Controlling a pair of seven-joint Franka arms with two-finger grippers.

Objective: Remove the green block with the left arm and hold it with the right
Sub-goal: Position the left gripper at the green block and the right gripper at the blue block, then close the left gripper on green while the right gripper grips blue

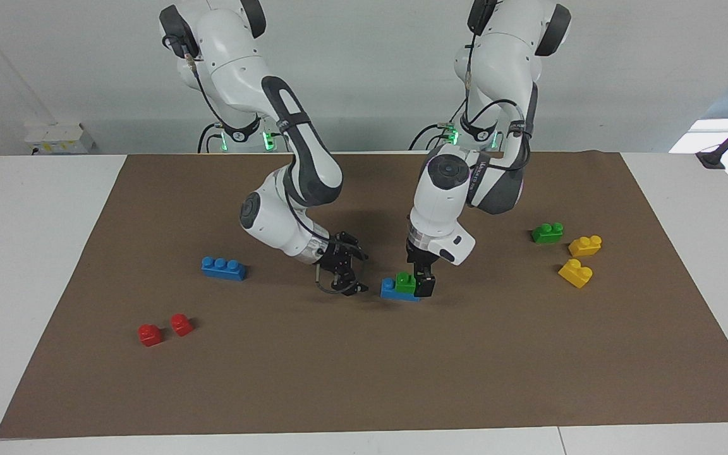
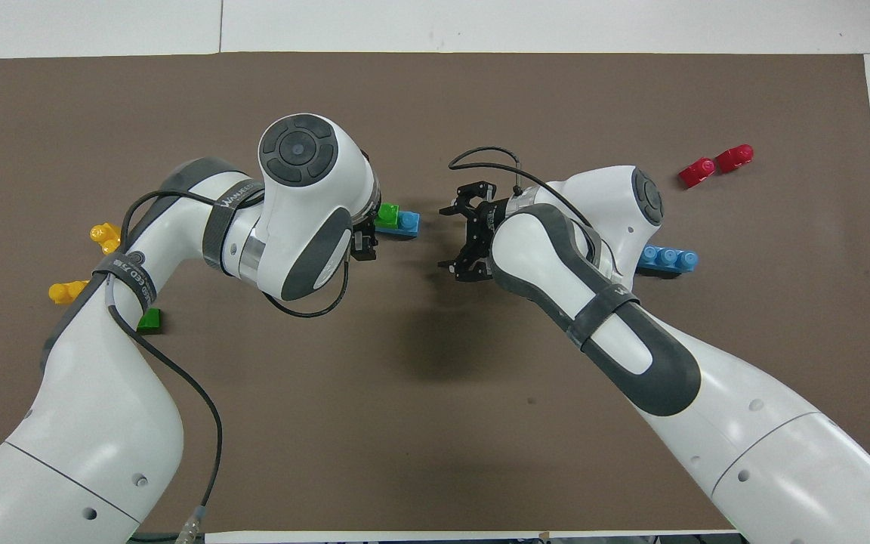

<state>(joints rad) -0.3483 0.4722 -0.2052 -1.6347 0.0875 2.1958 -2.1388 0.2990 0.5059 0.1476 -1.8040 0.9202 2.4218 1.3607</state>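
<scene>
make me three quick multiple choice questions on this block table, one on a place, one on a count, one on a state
1. Where is the green block that the left gripper is at?
A. on a blue brick
B. in a box
C. on a red block

2. How many yellow blocks are on the brown mat?
A. none
B. two
C. five

3. How are the right gripper fingers?
A. shut on a red block
B. shut on a yellow block
C. open, holding nothing

Answers:
1 A: it is stacked on one end of the blue brick.
2 B: two lie at the left arm's end, and.
3 C: the fingers are apart beside the stack, nothing between them.
</scene>
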